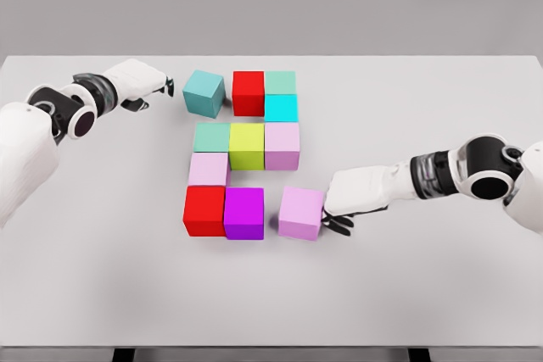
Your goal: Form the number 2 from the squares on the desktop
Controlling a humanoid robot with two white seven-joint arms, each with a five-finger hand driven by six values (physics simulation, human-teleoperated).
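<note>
Eleven coloured cubes sit on the light grey tabletop (102,294). Right hand (352,197) presses curled fingers (339,225) against the lone lilac cube (300,212), just right of the magenta cube (243,213). Left hand (140,82) hovers near the teal cube (204,93), its finger state unclear.

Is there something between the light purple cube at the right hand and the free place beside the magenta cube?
Nothing visible. Only bare table separates the light purple cube, touched by the right hand, from the magenta cube.
</note>
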